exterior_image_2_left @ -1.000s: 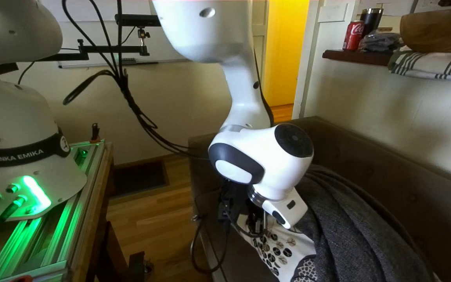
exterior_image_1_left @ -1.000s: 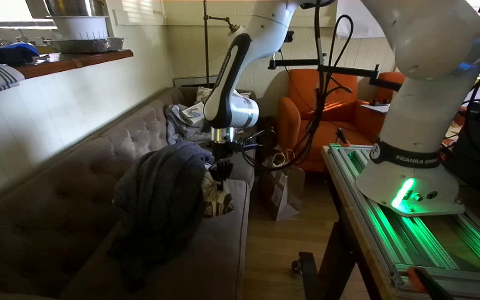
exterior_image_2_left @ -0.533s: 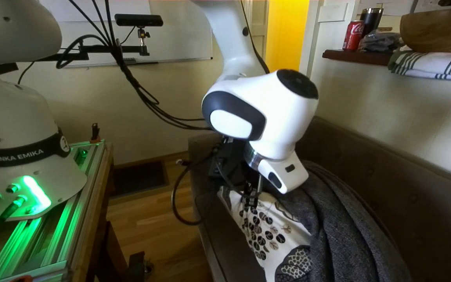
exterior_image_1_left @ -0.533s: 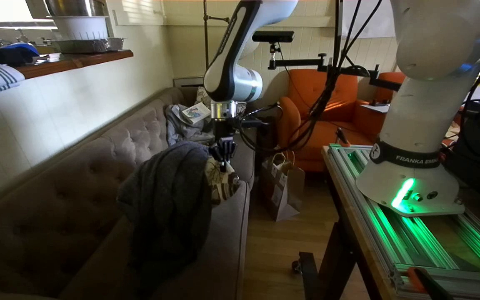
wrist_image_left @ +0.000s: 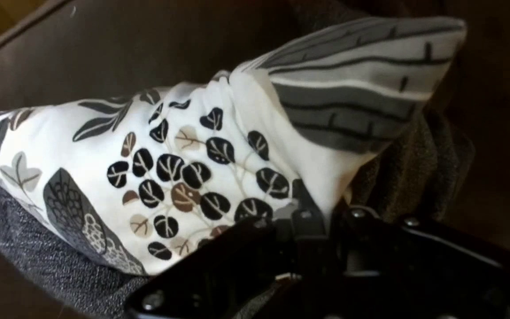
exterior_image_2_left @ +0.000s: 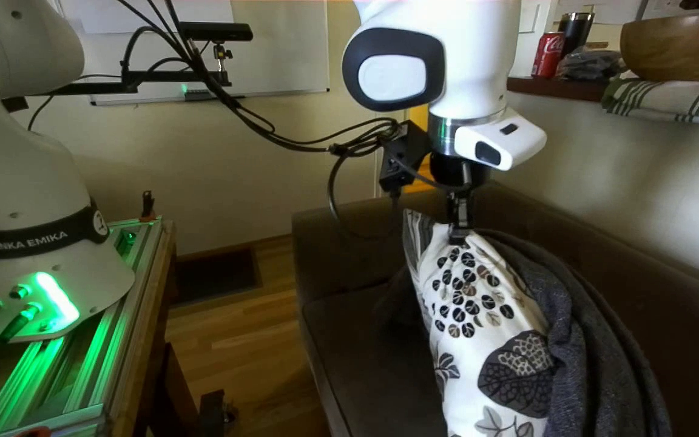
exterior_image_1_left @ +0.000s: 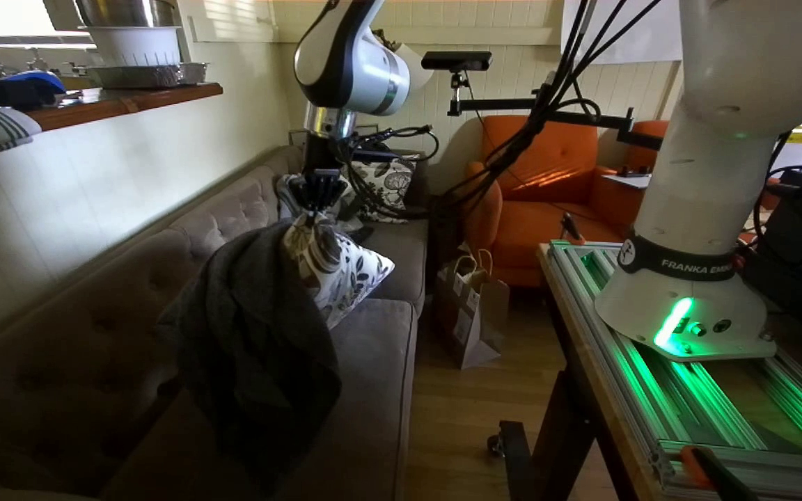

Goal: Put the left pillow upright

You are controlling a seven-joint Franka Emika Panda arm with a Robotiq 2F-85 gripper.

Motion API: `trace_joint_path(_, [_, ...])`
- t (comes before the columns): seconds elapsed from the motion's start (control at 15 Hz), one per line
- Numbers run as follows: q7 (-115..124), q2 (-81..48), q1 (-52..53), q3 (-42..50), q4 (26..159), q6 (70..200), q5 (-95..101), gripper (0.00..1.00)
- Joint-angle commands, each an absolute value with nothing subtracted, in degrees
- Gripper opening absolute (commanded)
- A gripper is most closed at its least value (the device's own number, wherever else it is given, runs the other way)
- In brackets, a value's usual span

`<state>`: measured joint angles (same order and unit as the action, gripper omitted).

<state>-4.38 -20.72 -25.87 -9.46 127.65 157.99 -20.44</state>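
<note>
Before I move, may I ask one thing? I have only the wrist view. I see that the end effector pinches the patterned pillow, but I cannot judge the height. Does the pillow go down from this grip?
Observer: Yes. In both exterior views the end effector is above most of the pillow, which slopes down from the grip.
Operator: Understood. Is there anything similar farther along the sofa?
Observer: Yes. In an exterior view a second patterned pillow sits toward the far end.
</note>
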Motion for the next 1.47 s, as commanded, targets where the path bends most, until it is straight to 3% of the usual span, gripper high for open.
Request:
trace_joint_path(0.0, [1.7,-19.9,-15.5,-0.7,123.8,164.0,-15.0,0.02])
trace_joint_path(0.4, [13.2,-31.9,2.2,16.2,106.5,166.0,4.4,0.02])
trace_joint_path(0.8, [19.1,-46.1,12.9,25.5,87.6,171.4,12.4,0.02])
trace_joint_path(0.87, [20.1,-46.7,12.6,25.5,87.9,171.8,10.4,0.11])
trace_joint_path(0.93, [21.1,-47.6,12.8,26.2,88.0,171.6,9.4,0.36])
trace_joint_path(1.07, [23.5,-46.7,13.5,28.3,91.4,167.7,8.1,0.4])
trace_joint_path(1.4, [30.3,-40.7,21.8,45.1,110.0,165.9,11.9,0.74])
